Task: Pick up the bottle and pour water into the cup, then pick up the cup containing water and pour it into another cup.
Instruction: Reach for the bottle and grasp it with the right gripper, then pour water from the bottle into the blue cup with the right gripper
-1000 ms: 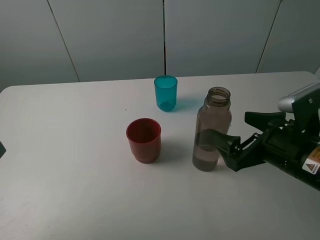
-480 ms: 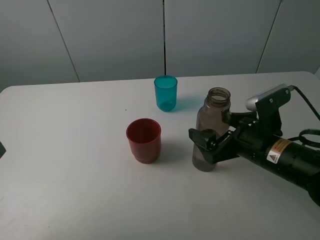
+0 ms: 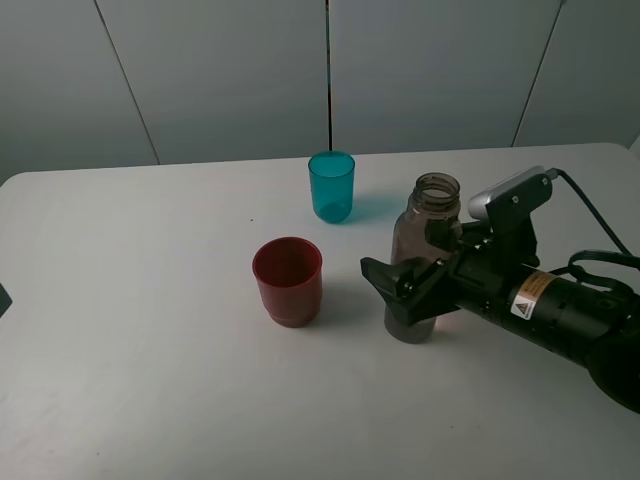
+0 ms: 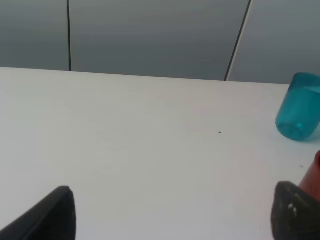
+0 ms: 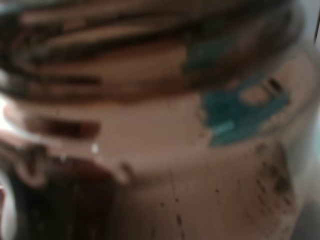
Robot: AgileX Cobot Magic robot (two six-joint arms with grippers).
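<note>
— Bottle (image 3: 420, 235): standing upright and uncapped on the table (image 3: 150, 350), between the middle and the right edge.
— And being straddled by the right gripper (image 3: 400, 250). Jaws spreading wide, one finger crossing in front of the lower body, the other reaching behind the shoulder. Not clamping yet, judging by the high view.
— Touching the plastic or staying just off it?
— Not telling from here. Showing only blurred brown bottle wall (image 5: 150, 140) in the right wrist view.
— Worrying about anything?
— Worrying about an uneven squeeze. Meeting the wall with one finger first, probably shoving a tall, likely light bottle sideways and tipping it. Spilling through that open neck straight away.
— Also gripping low. Risking the top swinging once tilted for pouring.
— Yes, and aiming at a slim target: the teal cup (image 3: 331, 186), sitting toward the far edge, about midway along it. Possibly overshooting its narrow mouth, or nudging so light a tumbler over.
— Watching the red cup (image 3: 288, 280) too?
— Sitting near the middle of the table, apart from the front finger but close enough for catching during a careless swing.
— Left gripper (image 4: 172, 215)?
— Hanging wide apart over the left side of the table, holding nothing.
</note>
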